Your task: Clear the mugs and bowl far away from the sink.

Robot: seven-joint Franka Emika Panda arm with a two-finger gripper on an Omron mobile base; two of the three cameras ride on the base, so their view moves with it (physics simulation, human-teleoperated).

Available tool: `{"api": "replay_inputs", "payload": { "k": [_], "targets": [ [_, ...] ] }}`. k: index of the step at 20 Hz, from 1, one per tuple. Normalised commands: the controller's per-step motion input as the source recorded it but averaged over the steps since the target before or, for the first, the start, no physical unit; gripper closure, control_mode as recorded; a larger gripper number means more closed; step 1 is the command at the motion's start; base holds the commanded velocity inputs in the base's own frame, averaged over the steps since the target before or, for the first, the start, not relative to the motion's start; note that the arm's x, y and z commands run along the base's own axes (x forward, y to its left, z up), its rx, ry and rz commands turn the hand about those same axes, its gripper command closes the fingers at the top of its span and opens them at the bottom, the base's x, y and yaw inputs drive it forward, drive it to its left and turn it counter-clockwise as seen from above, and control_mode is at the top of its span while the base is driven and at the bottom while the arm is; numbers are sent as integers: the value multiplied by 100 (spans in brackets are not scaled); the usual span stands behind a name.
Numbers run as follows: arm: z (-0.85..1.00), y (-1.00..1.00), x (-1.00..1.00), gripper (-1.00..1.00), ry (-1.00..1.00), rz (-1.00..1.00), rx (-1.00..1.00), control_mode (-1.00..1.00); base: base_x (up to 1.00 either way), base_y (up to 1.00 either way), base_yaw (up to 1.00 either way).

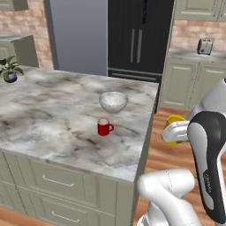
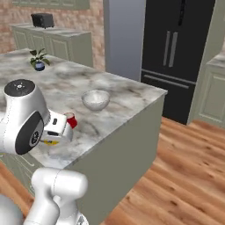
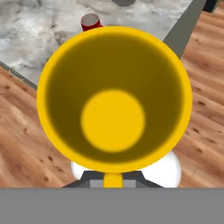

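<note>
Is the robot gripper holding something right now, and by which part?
Yes: the plain yellow mug, gripped at the near edge of its rim, gripper shut on it.

no readable text, labels or signs anywhere

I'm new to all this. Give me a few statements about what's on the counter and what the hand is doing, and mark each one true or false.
1. The hand holds the yellow mug. True.
2. The red mug lies tipped on its side. False: it stands upright on the counter.
3. The bowl stands on the counter, beyond the red mug. True.
4. The yellow mug is full of coffee. False: the hand view shows it empty.
5. The potted plant sits inside the bowl. False: it stands far off at the counter's corner.
</note>
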Motion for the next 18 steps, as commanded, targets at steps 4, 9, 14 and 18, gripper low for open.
{"api": "replay_inputs", "payload": {
  "k": [4,9,14,18],
  "targets": [
    [0,0,0,100,0,0,0,100,57,24,20],
    [0,0,0,100,0,0,0,100,53,0,41],
    [0,0,0,100,0,0,0,100,59,0,47],
    [0,0,0,100,0,0,0,100,52,1,47]
  ]
}}
